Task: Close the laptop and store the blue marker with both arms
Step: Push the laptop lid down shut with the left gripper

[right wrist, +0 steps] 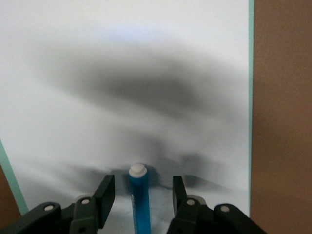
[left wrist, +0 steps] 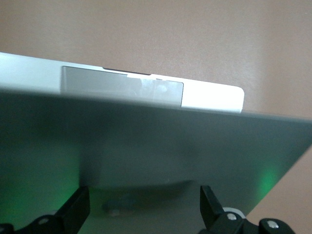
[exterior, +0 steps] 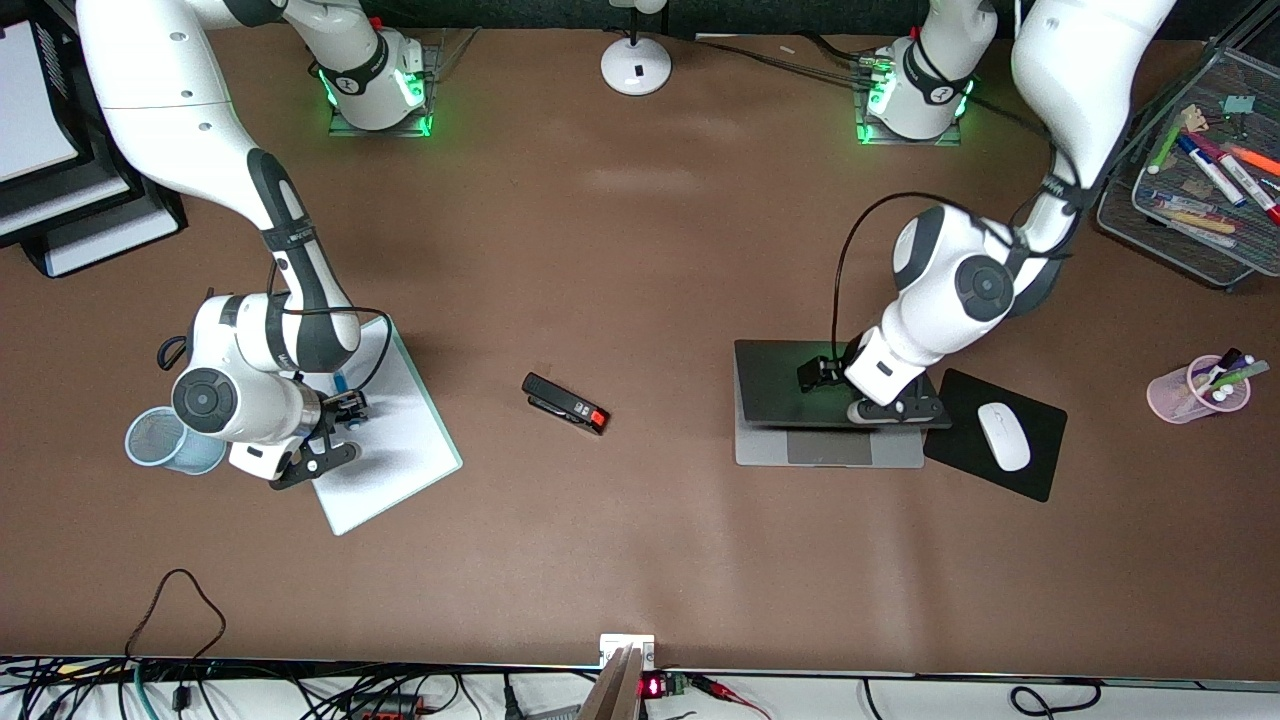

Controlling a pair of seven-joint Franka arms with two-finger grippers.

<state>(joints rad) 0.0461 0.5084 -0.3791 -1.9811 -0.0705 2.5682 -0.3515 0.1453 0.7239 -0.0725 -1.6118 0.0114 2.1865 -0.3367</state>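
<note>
Two fingers of the right gripper (right wrist: 141,195) straddle the blue marker (right wrist: 139,195), spread with a gap on each side, its long axis running straight between them on the white clipboard (exterior: 400,440) beside the mesh cup (exterior: 165,440). Spread too, the left gripper (left wrist: 144,207) presses on the half-shut lid of the laptop (exterior: 790,385).
</note>
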